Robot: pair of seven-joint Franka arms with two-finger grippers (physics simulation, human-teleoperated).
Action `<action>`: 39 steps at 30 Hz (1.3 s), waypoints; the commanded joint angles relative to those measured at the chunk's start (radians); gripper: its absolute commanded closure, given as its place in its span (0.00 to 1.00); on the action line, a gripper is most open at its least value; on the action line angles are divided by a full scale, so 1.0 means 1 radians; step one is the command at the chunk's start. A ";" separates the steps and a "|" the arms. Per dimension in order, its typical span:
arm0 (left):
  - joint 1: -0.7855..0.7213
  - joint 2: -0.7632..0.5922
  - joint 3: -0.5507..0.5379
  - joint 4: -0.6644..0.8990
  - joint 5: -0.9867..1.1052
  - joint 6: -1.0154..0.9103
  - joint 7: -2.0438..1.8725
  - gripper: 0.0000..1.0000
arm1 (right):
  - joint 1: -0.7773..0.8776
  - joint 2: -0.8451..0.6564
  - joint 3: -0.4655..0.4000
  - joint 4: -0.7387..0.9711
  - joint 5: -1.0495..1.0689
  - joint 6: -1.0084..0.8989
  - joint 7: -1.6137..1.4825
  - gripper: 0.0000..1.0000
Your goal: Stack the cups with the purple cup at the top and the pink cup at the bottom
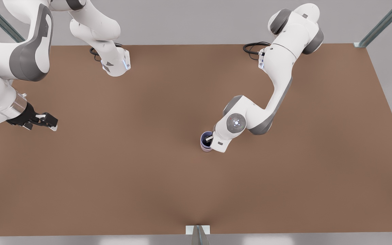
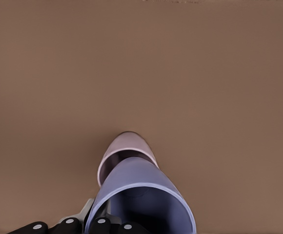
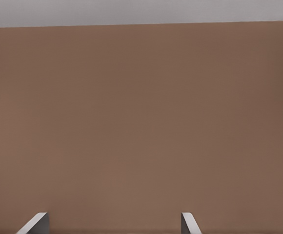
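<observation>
purple cup (image 2: 140,195), clamped at its rim by the left tool (image 1: 210,139), hung tilted over the pink cup (image 2: 127,146) mid-surface, while the right tool (image 1: 48,121) waited, released, near a side edge.

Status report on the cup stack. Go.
Left gripper at the purple cup, finger on its rim. Purple cup hangs tilted over the pink cup, mid-table. Right gripper open, waiting at the front view's left. Nothing in the way.
</observation>
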 commanded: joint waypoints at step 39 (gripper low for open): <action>0.001 0.005 0.003 -0.005 0.052 0.002 -0.052 0.54 | -0.025 0.011 -0.005 0.001 0.026 0.009 -0.016 0.00</action>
